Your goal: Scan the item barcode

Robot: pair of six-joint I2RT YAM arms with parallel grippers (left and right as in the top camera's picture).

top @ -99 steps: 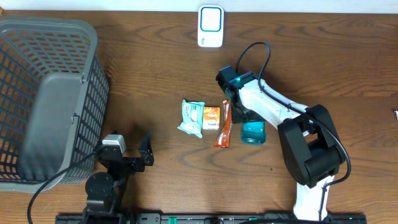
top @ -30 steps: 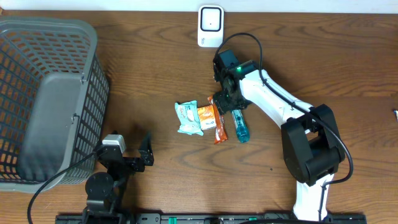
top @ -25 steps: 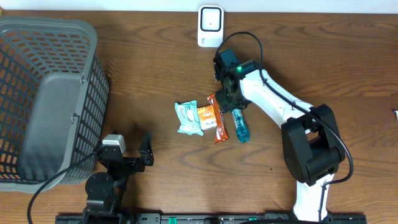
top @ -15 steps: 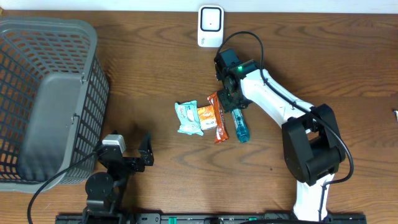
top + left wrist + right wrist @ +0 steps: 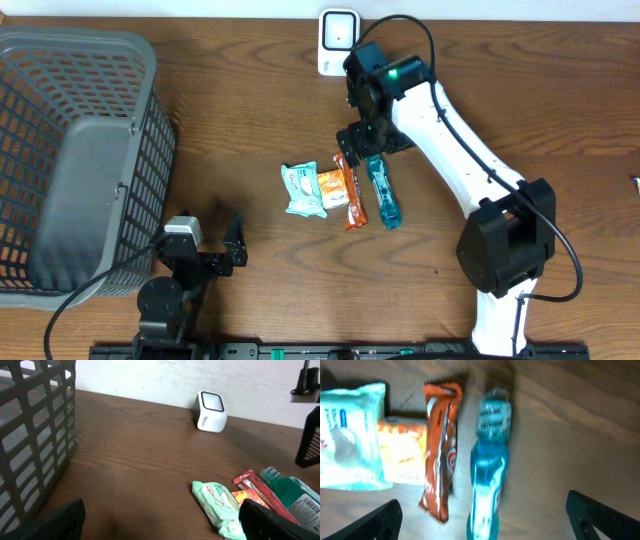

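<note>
Overhead: R gripper (image 5: 366,140) wide open, empty, over far end of blue bottle (image 5: 384,195) lying just right of orange snack bar (image 5: 352,195); L gripper (image 5: 212,240) open, empty.

Left end effector (image 5: 232,245), right end effector (image 5: 368,142) spread wide

A mock shop checkout on a lab bench (image 5: 230,110) — white barcode scanner (image 5: 339,42) at top centre, grey shopping basket (image 5: 150,130) at left, packaged snacks (image 5: 335,188) mid-frame, white robot arm (image 5: 450,160) at right.
</note>
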